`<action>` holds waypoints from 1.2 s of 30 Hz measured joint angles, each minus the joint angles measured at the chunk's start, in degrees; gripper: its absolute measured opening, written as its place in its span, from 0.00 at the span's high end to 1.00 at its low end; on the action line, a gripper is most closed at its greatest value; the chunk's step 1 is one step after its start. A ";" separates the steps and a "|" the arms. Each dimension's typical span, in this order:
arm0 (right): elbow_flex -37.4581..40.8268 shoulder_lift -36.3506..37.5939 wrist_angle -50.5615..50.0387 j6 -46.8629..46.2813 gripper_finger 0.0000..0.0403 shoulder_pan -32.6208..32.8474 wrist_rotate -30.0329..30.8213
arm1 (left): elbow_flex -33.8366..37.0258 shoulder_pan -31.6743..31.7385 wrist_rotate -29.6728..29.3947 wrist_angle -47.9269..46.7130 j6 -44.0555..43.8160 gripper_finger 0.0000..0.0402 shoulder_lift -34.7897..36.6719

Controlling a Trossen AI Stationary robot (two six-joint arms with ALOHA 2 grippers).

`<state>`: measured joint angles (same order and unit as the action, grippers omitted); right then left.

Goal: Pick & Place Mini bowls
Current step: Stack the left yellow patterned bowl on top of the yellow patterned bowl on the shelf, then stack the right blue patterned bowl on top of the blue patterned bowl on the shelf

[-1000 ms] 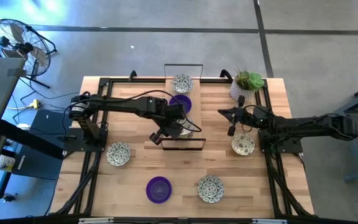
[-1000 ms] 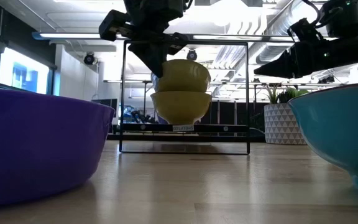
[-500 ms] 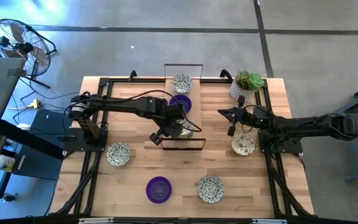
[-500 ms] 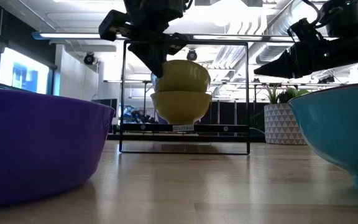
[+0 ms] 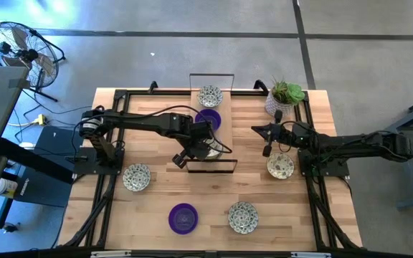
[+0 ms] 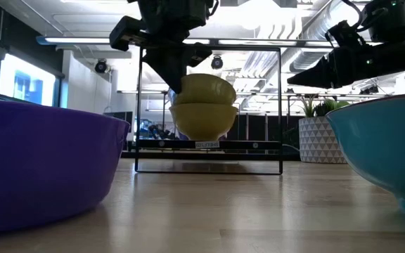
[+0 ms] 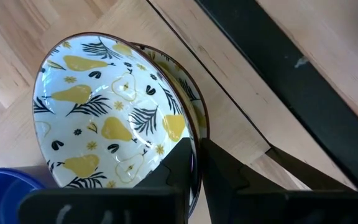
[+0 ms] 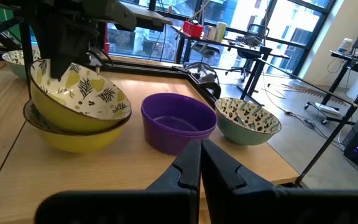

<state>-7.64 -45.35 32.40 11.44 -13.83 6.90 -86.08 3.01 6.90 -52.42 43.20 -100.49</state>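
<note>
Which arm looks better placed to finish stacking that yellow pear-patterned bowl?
The left. Its gripper is shut on the rim of the pear bowl, nested in another yellow bowl. The right gripper waits apart, near the plant pot.

Grey floor point(image 5: 192, 18) (fan point(image 5: 16, 44) standing), bright windows point(image 8: 278, 15).

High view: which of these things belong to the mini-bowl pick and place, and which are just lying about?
Job in hand:
- left hand, pinching the pear-patterned bowl by its rim
- purple bowls
- speckled bowls
- black frame, with bowls lined up inside it
- right hand, idle right of the frame

Lying about:
- potted plant
- fan, off the table
</note>
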 joint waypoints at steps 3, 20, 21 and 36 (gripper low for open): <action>0.00 -0.02 0.00 0.02 1.00 -0.02 0.00 | 0.00 0.00 0.00 0.00 0.00 0.93 0.00; 0.00 -0.01 0.00 0.15 1.00 0.00 0.00 | 0.02 0.00 1.55 -1.04 -3.26 0.91 0.00; 0.00 0.00 0.00 0.14 1.00 -0.02 0.00 | 0.02 -0.01 1.64 -1.15 -3.44 0.89 0.00; 0.00 0.00 -0.02 0.15 1.00 -0.02 0.00 | 0.02 -0.02 -1.42 0.46 -3.76 0.65 0.00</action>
<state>-7.64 -45.34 32.38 11.60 -13.85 6.90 -86.06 2.98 5.48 -51.97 39.44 -100.49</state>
